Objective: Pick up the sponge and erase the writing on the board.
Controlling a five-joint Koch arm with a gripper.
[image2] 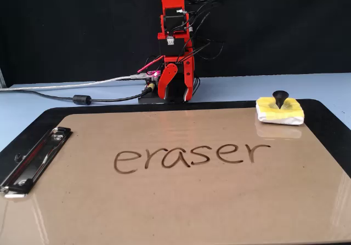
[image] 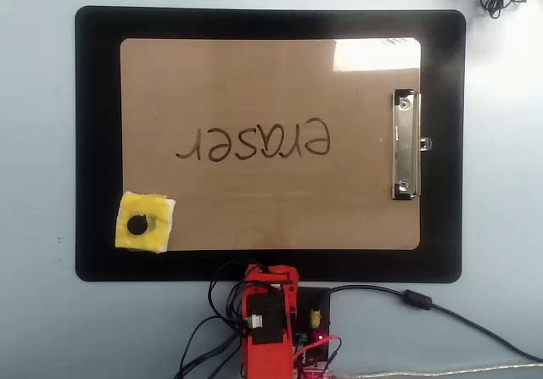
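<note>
One sponge [image: 145, 222]: laid on the board [image: 254, 82] at its lower-left corner in the overhead view, well apart from the gripper [image2: 176, 86].
Writing [image: 253, 142]: "eraser", untouched.
Handling: judged light, soft, squashy; best taken by the black knob.
Gripper: folded at the base, empty, jaws seen slightly parted.
Views: the knob's cone shape is shown only in the fixed view; the black mat [image: 93, 142] is outlined fully overhead.

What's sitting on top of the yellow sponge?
A small black knob stands in the middle of the sponge; from overhead it looks like a round disc. The sponge lies on a corner of the board. What's beneath the sponge is hidden.
</note>
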